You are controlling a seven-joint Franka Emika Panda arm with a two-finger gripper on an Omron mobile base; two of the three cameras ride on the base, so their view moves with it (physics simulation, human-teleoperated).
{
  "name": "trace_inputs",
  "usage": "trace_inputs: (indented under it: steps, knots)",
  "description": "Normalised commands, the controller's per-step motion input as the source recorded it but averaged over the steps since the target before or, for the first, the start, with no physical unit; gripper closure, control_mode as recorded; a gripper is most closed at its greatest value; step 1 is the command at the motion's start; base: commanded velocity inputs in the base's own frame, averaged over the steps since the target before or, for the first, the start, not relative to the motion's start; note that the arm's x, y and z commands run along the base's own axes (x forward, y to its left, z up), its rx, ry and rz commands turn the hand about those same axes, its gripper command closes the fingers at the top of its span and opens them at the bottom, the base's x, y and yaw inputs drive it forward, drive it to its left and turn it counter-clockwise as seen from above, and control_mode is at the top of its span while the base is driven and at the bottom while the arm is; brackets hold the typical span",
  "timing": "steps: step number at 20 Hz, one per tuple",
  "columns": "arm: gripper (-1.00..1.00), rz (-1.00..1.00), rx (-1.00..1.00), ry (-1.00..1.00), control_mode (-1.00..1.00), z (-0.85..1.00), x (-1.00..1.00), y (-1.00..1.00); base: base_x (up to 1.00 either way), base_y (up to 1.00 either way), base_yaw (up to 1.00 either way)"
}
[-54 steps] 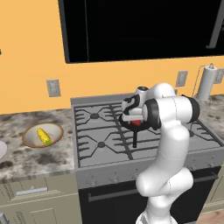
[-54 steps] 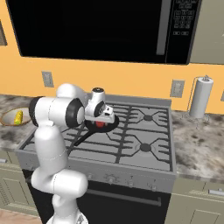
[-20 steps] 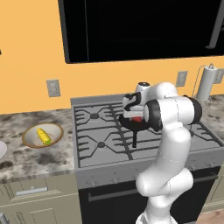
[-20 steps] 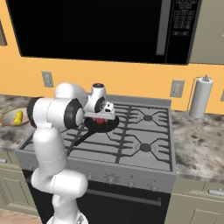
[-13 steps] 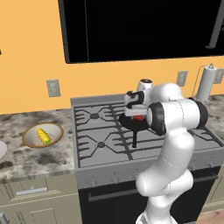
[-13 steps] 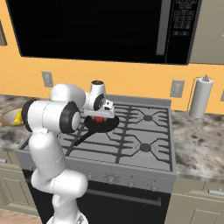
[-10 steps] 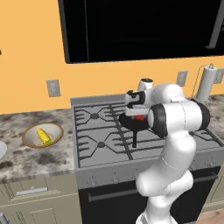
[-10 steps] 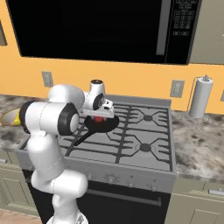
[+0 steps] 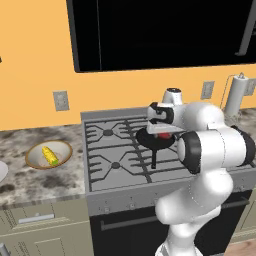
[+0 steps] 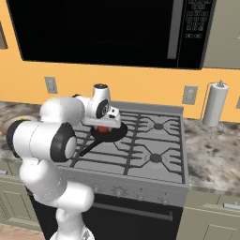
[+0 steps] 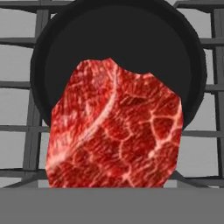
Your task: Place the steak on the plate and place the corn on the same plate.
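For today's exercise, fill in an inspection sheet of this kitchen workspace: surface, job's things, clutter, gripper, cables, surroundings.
Surface: gas stove set between speckled stone counters.
Job's things: steak over the black frying pan, close under the hand; corn lies in a tan bowl on the left counter; plate at the far left edge, partly cut off.
Clutter: paper towel roll on the right counter.
Gripper: gripper low over the pan at the steak; grip cannot be told.
Cables: nothing seen.
Surroundings: orange wall, wall outlets, black microwave overhead.
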Motion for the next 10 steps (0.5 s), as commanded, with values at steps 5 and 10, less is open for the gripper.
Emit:
trace_inputs:
  steps: [5, 10]
  knots:
    - [1.0, -0.01, 0.0, 0.0, -1.0, 0.27, -0.77, -0.04, 0.0, 0.0, 0.0]
    - [1.0, -0.02, 0.0, 0.0, -1.0, 0.26, -0.68, 0.0, 0.0, 0.0, 0.0]
